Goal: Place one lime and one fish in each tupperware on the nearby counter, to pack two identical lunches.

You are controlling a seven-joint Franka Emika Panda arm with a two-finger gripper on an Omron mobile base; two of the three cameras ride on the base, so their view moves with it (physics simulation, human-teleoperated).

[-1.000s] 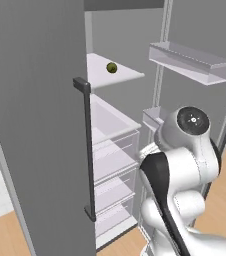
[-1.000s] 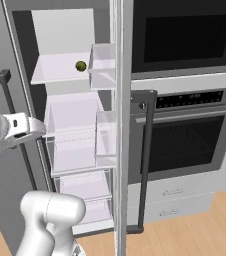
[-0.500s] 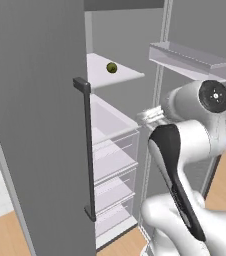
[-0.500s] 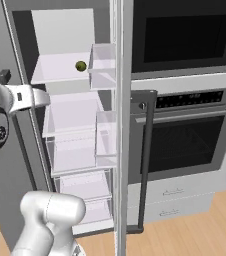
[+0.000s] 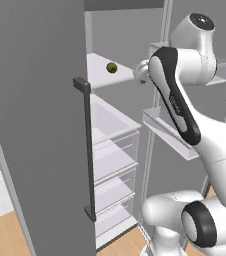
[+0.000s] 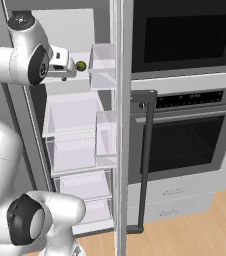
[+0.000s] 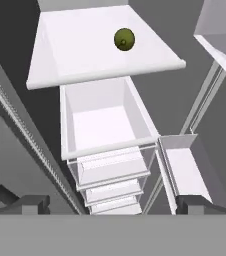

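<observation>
Gripper (image 7: 112, 205) spread apart, empty, before shelf (image 7: 75, 60) edge; lime (image 7: 124, 39) sits beyond.

The lime (image 7: 124, 39) looks matt olive, faintly dimpled. It sits on a smooth white shelf (image 7: 85, 55) — plastic by its look. The drawers (image 5: 112, 150) below are clear and glossy. The fridge door (image 5: 35, 125) is flat matt grey, the oven front (image 6: 185, 145) glossy black — the floor (image 6: 185, 235) light wood.

The white arm rises from its base, bends at a dark elbow and reaches forward at upper height, wrist level. Its pincer (image 7: 110, 202) stands wide apart, both dark fingertips (image 7: 32, 202) spread with nothing between them.
</observation>
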